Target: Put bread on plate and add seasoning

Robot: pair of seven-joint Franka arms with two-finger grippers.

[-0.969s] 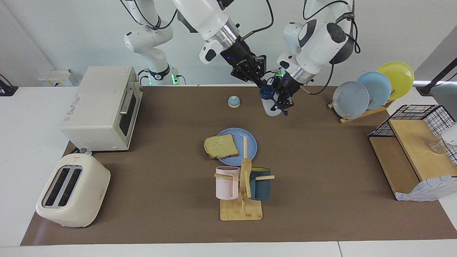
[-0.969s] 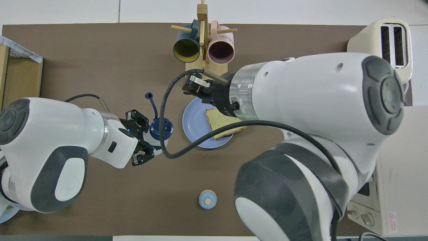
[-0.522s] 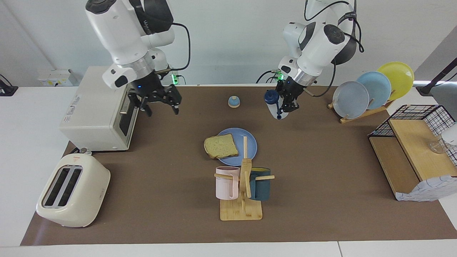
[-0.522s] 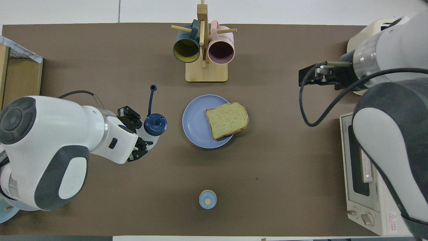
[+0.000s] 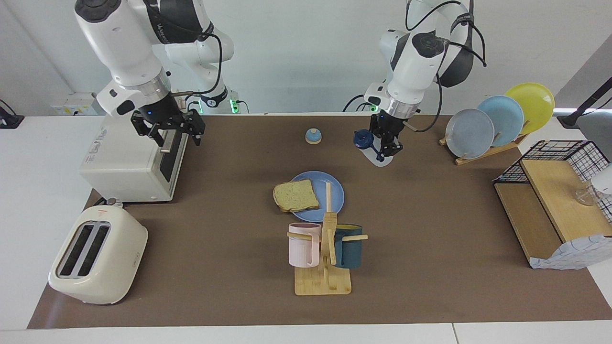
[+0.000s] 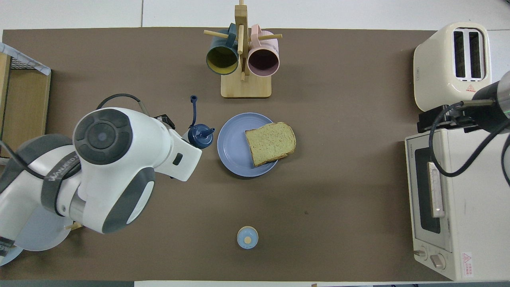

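seasoning bottle (image 5: 374,152) – small, translucent plastic, dark blue cap (image 5: 363,139) flipped open with its tether strap dangling. judged light, with soft walls that yield under pressure, so also smooth and prone to slip or twist. gripped at mid-body by left claw (image 5: 385,145), shut on it, held tilted with the cap leaning toward the right arm's end. located well above the tabletop (image 5: 430,215), beside the plate (image 5: 334,191) toward the left arm's end. best hold judged to be the body below the cap shoulder; too firm a squeeze likely to dispense early, too loose to let it rotate when tipped.

bread (image 5: 296,196) – one slice, lying on the plate, one crust edge overhanging the rim toward the right arm's end. judged light, soft, crumbly; no further handling apparently needed.

plate – flat on the tabletop, just nearer the robots than the mug rack (image 5: 325,253). rigid, likely to slide if nudged.

right claw (image 5: 167,130) – spread wide, empty, hanging over the toaster oven (image 5: 129,153), still moving.
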